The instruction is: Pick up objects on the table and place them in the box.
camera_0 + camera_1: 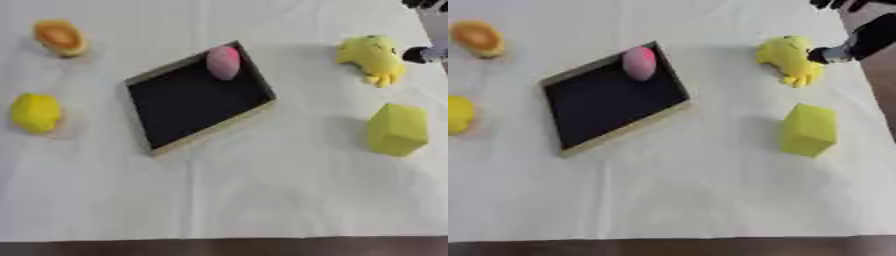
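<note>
Right hand [859, 42] beside yellow plush toy [787, 59], likely lining up its pickup; fingers open. Pink egg-shaped object [223, 62] already in box [144, 82].

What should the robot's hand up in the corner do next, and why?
Probably close the right hand around the yellow plush toy. It is right beside that toy, at its far-right edge, while the box holds only a pink egg-shaped thing. The yellow block and two other things on the left are farther from it. Its fingers are open.
</note>
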Available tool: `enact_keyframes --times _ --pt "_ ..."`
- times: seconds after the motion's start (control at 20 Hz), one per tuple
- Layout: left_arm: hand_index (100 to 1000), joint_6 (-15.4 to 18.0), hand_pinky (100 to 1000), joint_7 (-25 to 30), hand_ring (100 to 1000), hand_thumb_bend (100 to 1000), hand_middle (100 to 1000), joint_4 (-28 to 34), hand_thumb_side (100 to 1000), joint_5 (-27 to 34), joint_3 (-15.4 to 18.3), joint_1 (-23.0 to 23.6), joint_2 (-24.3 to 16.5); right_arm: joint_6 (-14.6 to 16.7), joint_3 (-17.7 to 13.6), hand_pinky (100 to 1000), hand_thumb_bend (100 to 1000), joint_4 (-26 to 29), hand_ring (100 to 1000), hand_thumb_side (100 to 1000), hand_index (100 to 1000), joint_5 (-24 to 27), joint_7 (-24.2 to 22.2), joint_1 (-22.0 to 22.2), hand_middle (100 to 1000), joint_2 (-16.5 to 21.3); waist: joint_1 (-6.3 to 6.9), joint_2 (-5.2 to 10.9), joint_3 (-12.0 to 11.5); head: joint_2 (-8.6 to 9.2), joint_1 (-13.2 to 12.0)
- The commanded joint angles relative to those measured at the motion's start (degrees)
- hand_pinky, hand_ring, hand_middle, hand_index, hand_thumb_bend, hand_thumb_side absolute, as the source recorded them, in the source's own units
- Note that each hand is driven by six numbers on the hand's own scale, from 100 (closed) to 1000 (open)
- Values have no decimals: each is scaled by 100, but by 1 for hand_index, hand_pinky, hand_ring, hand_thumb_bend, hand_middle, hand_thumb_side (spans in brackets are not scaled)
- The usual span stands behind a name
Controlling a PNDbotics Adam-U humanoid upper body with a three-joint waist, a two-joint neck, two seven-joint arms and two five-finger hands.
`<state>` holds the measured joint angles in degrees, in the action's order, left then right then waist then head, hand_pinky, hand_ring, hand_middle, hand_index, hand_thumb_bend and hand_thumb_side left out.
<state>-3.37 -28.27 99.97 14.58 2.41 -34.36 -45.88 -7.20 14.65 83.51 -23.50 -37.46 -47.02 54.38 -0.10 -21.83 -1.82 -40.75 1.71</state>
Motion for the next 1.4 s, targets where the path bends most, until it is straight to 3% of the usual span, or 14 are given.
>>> enact_keyframes --times 0.05,0.15,0.2,0.5,1.15,1.35,1.4 --pt "1000 -3 848 35 912 468 899 58 618 12 22 -93 -136 55 0 857 441 -315 911 351 926 -143 126 -177 859 8 15 20 -16 80 63" --pt "1000 0 848 44 912 467 899 63 617 13 19 -102 -129 136 11 856 398 -515 910 336 925 -198 198 -238 859 -74 15 12 -28 129 101" --pt "1000 1 848 45 912 467 899 65 617 14 20 -105 -125 170 9 855 437 -612 909 350 924 -235 239 -266 859 -113 16 5 -38 159 125" --pt "1000 6 848 54 921 451 899 84 622 26 21 -93 -107 336 16 852 430 -1175 904 348 919 -468 405 -397 848 -339 12 -49 -110 264 214" --pt "1000 10 847 60 920 437 899 114 625 63 16 -98 -62 482 137 848 439 -1680 901 323 910 -626 216 -473 822 -562 -17 -177 -203 273 236" --pt "1000 7 847 63 919 432 899 120 626 73 12 -97 -44 510 144 823 389 -1730 871 280 871 -678 255 -496 761 -606 -25 -202 -217 247 223" --pt "1000 5 847 63 919 431 899 119 626 74 11 -97 -39 509 143 804 340 -1729 838 227 841 -700 314 -500 721 -611 -27 -205 -218 245 221"
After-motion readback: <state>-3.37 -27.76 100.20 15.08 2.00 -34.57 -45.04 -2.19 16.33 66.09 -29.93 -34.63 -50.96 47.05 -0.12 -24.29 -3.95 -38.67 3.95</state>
